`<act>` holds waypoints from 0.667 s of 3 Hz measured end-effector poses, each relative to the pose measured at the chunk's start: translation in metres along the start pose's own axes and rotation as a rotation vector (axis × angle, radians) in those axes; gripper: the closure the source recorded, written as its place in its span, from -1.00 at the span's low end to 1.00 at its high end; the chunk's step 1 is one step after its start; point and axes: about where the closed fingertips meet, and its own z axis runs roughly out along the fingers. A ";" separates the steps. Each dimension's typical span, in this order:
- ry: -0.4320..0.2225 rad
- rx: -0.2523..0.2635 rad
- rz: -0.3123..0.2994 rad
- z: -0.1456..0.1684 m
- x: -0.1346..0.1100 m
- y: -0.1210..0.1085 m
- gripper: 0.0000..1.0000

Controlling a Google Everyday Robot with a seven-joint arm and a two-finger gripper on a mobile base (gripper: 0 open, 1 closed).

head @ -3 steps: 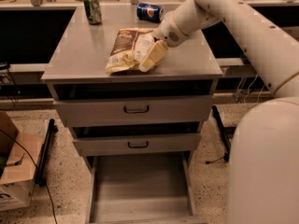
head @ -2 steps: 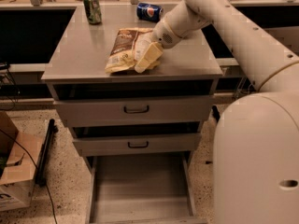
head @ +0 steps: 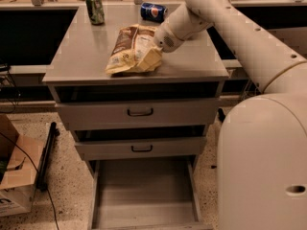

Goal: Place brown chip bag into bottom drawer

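Crinkles cover the brown chip bag (head: 128, 51), which lies flat on the grey cabinet top (head: 81, 56). It has a dark brown side and a pale yellow side. Our gripper (head: 152, 59) is right at the bag's edge and touches it. Most of the bag spreads out to the left of the gripper as we look. We cannot tell if our gripper is holding the bag or only pressing on it.

Far below our gripper, down by the floor, the bottom drawer (head: 144, 190) is pulled out. It is a wide, flat grey tray. Between it and our gripper are two more drawers, the middle drawer (head: 141, 147) and the top drawer (head: 139, 113). Both have black loop handles.

Behind our gripper, near the back of the cabinet top, a blue can (head: 153, 12) lies on its side. Further back and to the left of the gripper, a green can (head: 94, 7) stands up straight.

Our big white arm (head: 230, 23) comes in from the right side and reaches down to the bag. Low on the far left, well away from our gripper, a cardboard box (head: 17, 176) sits on the speckled floor.
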 end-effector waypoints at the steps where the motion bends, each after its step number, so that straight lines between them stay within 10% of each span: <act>1: -0.017 0.015 -0.025 -0.007 -0.010 0.011 0.31; 2: -0.022 0.058 -0.119 -0.025 -0.033 0.037 0.77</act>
